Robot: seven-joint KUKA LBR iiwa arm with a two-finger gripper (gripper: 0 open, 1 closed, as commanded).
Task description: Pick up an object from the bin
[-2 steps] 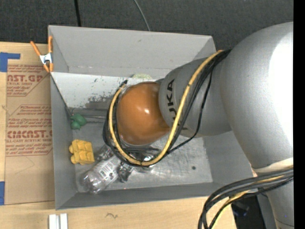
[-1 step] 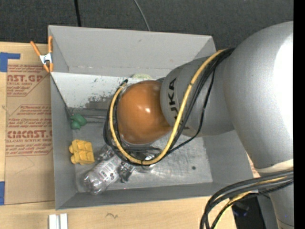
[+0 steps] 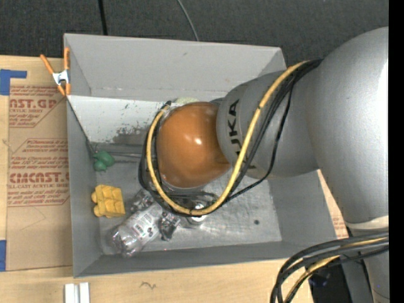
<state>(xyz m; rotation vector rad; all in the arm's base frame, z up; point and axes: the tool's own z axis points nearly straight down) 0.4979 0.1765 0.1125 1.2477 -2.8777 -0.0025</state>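
i see the big silver arm (image 3: 334, 112) reaching in from the right, over the grey metal bin (image 3: 81, 169). on its wrist sits the round glossy orange cover (image 3: 189, 145), which hangs above the middle of the bin floor. a yellow and black cable (image 3: 151, 169) makes a loop around this cover.

under the lower edge of the cover some dark parts of the gripper (image 3: 169, 221) look out, low in the bin and close to the front wall. the cover hides most of it, so i cannot tell if the pincer is spread or pressed together, and i cannot tell if it holds something.

the nearest thing to it is a clear crumpled plastic packet (image 3: 132, 230). it lies on the floor towards the front left corner, and its right end is just beside the dark gripper parts, perhaps touching them.

a little to the left and further back lies a yellow studded toy block (image 3: 108, 201), near the packet but apart from it. behind the block, close to the left wall, there is a small green rounded object (image 3: 103, 161), well apart from the gripper.
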